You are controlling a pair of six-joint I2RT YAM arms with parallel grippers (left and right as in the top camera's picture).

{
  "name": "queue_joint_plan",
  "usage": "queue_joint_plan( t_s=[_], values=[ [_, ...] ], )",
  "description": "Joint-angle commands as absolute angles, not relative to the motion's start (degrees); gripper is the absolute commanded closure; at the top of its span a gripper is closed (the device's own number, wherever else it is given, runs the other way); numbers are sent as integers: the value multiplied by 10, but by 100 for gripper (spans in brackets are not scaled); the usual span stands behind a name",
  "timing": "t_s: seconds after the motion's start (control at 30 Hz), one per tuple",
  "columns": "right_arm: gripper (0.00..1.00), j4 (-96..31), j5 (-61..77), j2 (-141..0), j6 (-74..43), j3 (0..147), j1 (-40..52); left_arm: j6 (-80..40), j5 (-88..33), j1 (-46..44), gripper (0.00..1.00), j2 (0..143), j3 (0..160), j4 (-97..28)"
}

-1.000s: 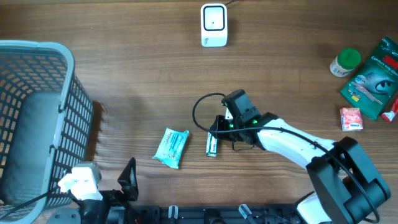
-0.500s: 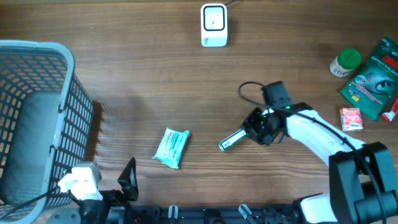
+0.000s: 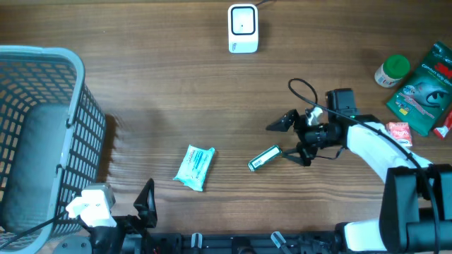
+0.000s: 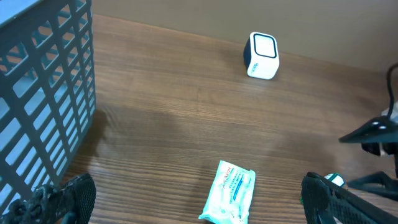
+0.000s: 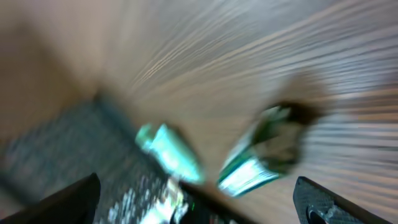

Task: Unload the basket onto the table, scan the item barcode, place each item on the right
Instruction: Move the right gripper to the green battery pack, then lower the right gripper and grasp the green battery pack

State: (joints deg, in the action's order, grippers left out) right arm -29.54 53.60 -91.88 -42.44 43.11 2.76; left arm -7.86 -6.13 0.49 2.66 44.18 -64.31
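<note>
Item (image 3: 265,158) lies loose on the worktop (image 3: 176,92), just beside the right tool (image 3: 288,140), spread wide and empty; left tool (image 4: 199,199) is likewise released.

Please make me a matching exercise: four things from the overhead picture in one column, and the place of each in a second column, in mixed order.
Things:
1. white scanner
2. basket
3. wipes packet
4. green-lidded jar

Places in the overhead view:
A. far left side
B. upper right, near the edge
C. top centre
D. lower middle, lying flat

Pairs: 1-C, 2-A, 3-D, 4-B
</note>
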Motion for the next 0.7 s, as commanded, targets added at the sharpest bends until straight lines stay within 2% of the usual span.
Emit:
queue_joint_plan(
  t_s=[0.0,0.03,0.07,0.1,0.13,0.2,0.3,0.33,0.43,0.67],
  values=[
    [21,-296,635,-907,-312,436,21,-82,-70,8,0,23,441,-642],
    [28,-297,639,-907,-318,436,21,-82,-70,8,0,23,441,-642],
    [28,-296,663,-907,-317,436,21,-82,-70,8,0,23,441,-642],
    [10,-296,693,-907,-315,436,21,-82,-70,8,0,23,441,-642],
    [0,-295,714,-907,-317,436,21,-82,-70,8,0,23,441,-642],
    [5,-339,729,-907,-336,436,21,-82,-70,8,0,23,441,-642],
    [4,-426,729,-907,-362,436,8,-82,-70,8,0,23,441,-642],
    [1,-427,717,-907,-363,436,-3,-82,-70,8,0,23,441,-642],
    [1,-433,622,-910,-405,437,-28,-82,-70,8,0,23,441,-642],
    [1,-430,538,-952,-404,436,-39,-82,-70,8,0,23,441,-642]
  ],
)
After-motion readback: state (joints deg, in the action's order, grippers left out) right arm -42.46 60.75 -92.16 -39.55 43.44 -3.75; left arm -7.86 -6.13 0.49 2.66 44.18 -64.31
